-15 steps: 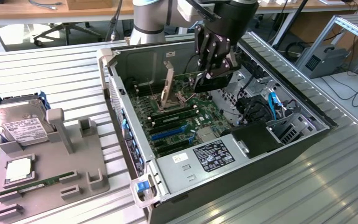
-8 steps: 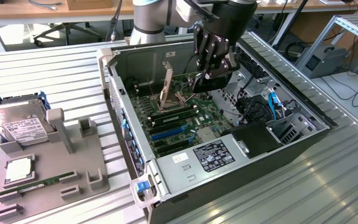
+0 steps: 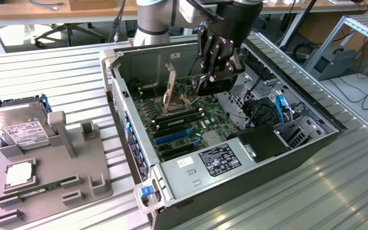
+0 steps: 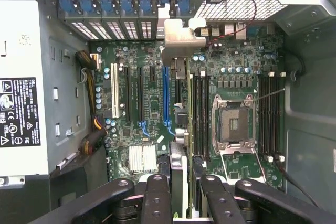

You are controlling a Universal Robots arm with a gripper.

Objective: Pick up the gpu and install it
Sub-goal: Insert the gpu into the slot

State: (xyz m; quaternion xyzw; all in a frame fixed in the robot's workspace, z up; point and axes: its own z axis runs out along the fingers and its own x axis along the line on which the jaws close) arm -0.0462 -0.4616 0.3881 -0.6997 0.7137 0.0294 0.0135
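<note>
The open computer case (image 3: 132, 158) lies on its side on the slatted table, with the green motherboard (image 3: 190, 112) facing up. My gripper (image 3: 217, 79) reaches down into the case and is shut on the gpu (image 3: 170, 91), a thin dark card with a silvery-beige bracket at one end. The card hangs on edge just above the motherboard. In the wrist view the gpu (image 4: 179, 166) runs edge-on from between my gripper (image 4: 181, 195) to its bracket near the case's rear wall. It lies between the long blue slot (image 4: 166, 93) and the memory slots (image 4: 198, 114).
A grey holder tray (image 3: 50, 177) on the exterior view's left carries a hard drive (image 3: 17, 127), a CPU (image 3: 19, 173) and a green RAM stick (image 3: 37, 189). Inside the case are the power supply (image 3: 216, 160), drive cage with cables (image 3: 280, 112), and open CPU socket (image 4: 233, 121).
</note>
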